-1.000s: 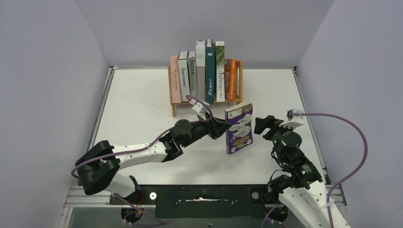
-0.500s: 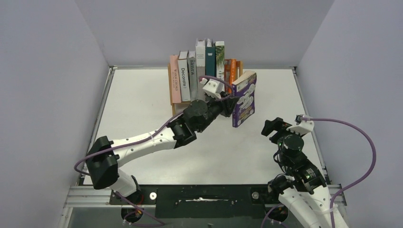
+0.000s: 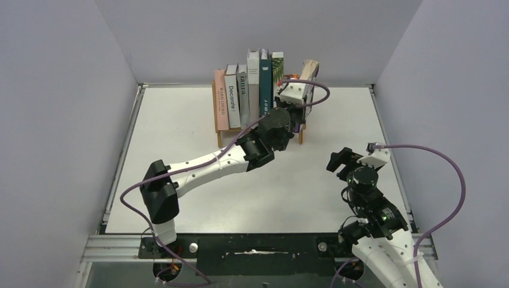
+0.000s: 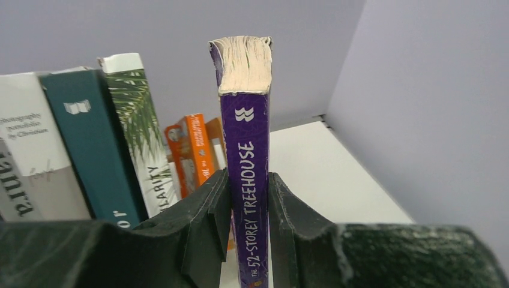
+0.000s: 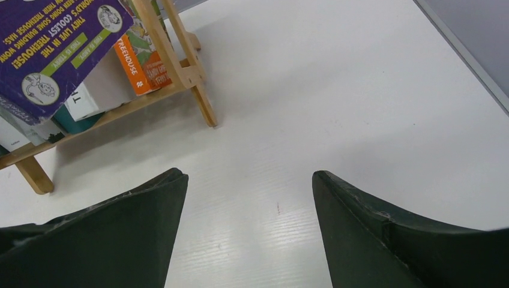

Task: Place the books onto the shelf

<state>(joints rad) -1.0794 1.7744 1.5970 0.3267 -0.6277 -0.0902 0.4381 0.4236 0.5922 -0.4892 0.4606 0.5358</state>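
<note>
Change: we are watching the left gripper (image 4: 249, 187) carrying the purple book (image 4: 245, 144) off mid-table, where it was already held up a second ago, toward 12 o'clock. It is now hanging at the shelf's (image 3: 302, 123) right end.
Left gripper: it is pinching the purple book by the spine, jaws pressing on both covers, with the book upright and its page edges topmost.
Book's place: it is hovering at the 3 o'clock side of the orange book (image 4: 195, 147). We cannot tell whether it is touching a rail.
Right gripper (image 5: 249, 198): it is spread and holding nothing, waiting at 4 o'clock on the table (image 3: 180, 132), barely shifted over the last second.
Row: the other books are standing in the shelf as before.
Meaning: we are judging this to be the last loose book, with transport nearly finished. What is remaining is lowering it into the gap at the right end, then letting go.
</note>
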